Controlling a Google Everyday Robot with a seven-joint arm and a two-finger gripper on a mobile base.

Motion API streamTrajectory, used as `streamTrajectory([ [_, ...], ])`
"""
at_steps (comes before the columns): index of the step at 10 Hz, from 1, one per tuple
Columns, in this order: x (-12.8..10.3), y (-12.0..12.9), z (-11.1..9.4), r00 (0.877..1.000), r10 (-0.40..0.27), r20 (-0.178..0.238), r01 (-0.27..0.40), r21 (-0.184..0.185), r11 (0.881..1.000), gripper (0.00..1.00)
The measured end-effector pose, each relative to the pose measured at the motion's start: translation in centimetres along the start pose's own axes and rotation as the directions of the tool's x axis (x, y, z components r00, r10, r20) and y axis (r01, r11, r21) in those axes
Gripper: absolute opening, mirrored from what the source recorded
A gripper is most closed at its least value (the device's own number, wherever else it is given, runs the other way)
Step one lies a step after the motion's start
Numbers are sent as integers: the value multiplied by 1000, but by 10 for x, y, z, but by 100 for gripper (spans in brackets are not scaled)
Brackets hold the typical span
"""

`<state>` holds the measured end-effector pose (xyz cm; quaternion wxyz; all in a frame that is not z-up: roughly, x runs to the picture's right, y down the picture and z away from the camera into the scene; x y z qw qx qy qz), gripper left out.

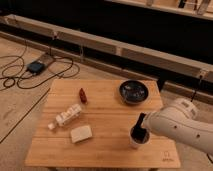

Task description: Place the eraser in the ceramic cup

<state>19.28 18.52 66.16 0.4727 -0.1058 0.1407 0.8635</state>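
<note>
The gripper (pixel 139 128) sits in the lower right of the frame, lowered straight over the mouth of the ceramic cup (pixel 138 140), with the white arm (pixel 180 125) running off toward the right edge; its dark tip hides most of the cup's opening, so I cannot tell whether it is clenched or released. The eraser itself is not visible anywhere on the wooden table (pixel 105 115); it is presumably either at the gripper's tip or already inside the cup, but which cannot be told. Judging by this, the carry is done and the task is at its final step; what remains is confirming the drop and lifting clear of the rim without tipping the cup.

Elsewhere, the dark bowl (pixel 133 91) stands in the upper right of the table, well apart from the cup; the white bottle (pixel 67 116) lies on its side at centre left; the pale block (pixel 80 134) lies just below it; a small red object (pixel 82 95) lies above them.
</note>
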Motion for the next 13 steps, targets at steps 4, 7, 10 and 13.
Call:
streamTrajectory([
  [4, 7, 2, 1, 1000, 12, 10, -12, -5, 1000, 71],
  [7, 10, 3, 1, 1000, 14, 13, -14, -4, 1000, 71],
  [10, 11, 18, -1, 1000, -18, 7, 18, -8, 1000, 71],
  [13, 10, 16, -1, 1000, -16, 9, 16, -6, 1000, 71],
])
